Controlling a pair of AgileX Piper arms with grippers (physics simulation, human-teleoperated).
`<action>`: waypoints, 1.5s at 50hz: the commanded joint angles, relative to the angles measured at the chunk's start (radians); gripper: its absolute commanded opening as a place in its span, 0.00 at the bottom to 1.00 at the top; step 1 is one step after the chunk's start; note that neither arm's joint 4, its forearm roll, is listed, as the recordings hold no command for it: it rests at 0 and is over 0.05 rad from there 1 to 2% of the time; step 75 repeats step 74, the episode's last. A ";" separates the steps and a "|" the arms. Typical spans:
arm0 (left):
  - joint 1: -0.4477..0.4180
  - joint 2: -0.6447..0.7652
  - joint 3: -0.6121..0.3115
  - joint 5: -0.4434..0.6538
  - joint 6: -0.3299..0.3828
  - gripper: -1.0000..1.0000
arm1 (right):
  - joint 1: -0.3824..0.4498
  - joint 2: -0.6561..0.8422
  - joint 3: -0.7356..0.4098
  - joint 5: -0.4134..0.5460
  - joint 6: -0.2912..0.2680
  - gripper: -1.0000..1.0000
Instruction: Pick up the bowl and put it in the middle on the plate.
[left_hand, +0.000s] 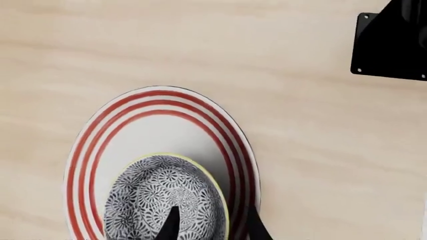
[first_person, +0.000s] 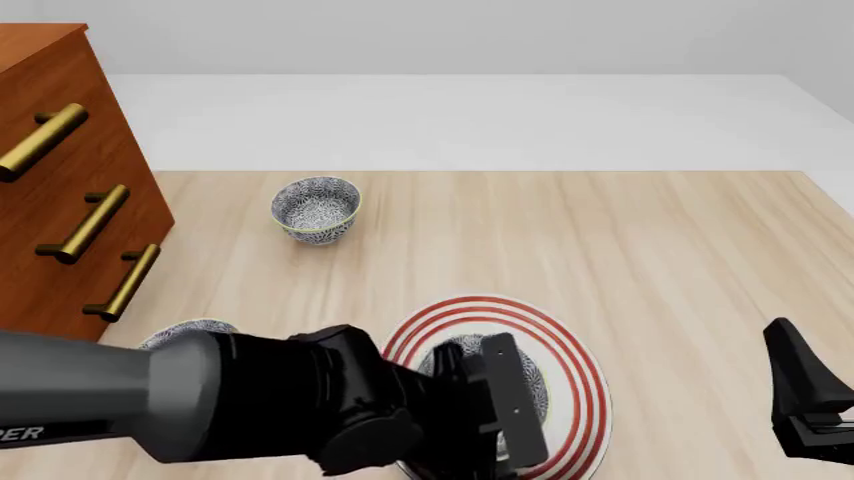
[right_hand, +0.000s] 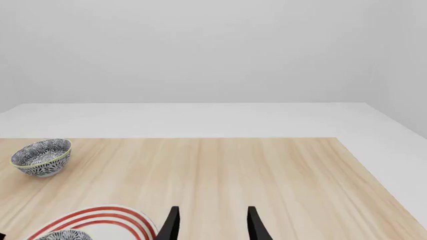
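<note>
The bowl (left_hand: 163, 197), blue-grey floral with a pale yellow-green rim, sits upright on the plate (left_hand: 143, 102), white with three red rings. In the front view the bowl (first_person: 531, 385) lies about mid-plate (first_person: 581, 365), mostly hidden under my left arm. My left gripper (left_hand: 212, 209) is open and straddles the bowl's rim, one finger inside and one outside, neither touching it. At the table's right, my right gripper (right_hand: 213, 208) is open with nothing between its fingers, away from the plate (right_hand: 100, 214); the front view shows this gripper (first_person: 803, 390) near the right edge.
A look-alike bowl (first_person: 316, 208) stands at the back left of the table, and another (first_person: 187, 330) peeks out behind my left arm. A wooden dresser (first_person: 54, 200) with brass handles stands on the left. A black arm part (left_hand: 393, 40) shows in the left wrist view.
</note>
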 joint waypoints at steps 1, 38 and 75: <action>-0.014 -0.057 -0.020 0.043 -0.010 1.00 | 0.000 -0.001 0.000 0.000 0.000 1.00; 0.030 -0.317 0.125 0.051 -0.003 1.00 | 0.000 0.000 0.000 0.000 0.000 1.00; 0.147 -0.629 0.278 0.125 -0.045 1.00 | 0.000 0.000 0.000 0.000 0.000 1.00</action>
